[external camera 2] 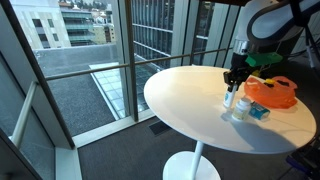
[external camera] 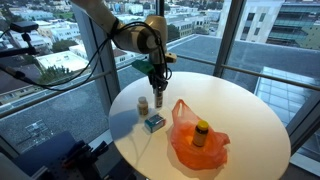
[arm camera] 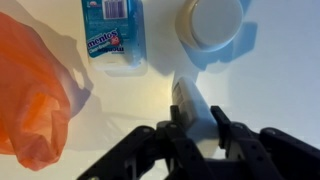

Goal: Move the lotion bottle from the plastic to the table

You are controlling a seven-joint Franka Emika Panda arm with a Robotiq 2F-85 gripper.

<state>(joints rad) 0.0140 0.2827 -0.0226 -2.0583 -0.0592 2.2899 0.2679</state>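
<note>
Wrist view: claw (arm camera: 195, 123) clamped on slim white plastic lotion tube (arm camera: 188, 96), probably light, slick, squeezable; best held mid-body.

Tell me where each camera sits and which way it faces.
Exterior view: high beside the table, looking down on it; arm and gripper show.
Exterior view: farther off, lower, looking across at the table; arm shows.
Wrist view: looking straight down at the table; fingers show below.
All three share the orange bag and blue box.
</note>
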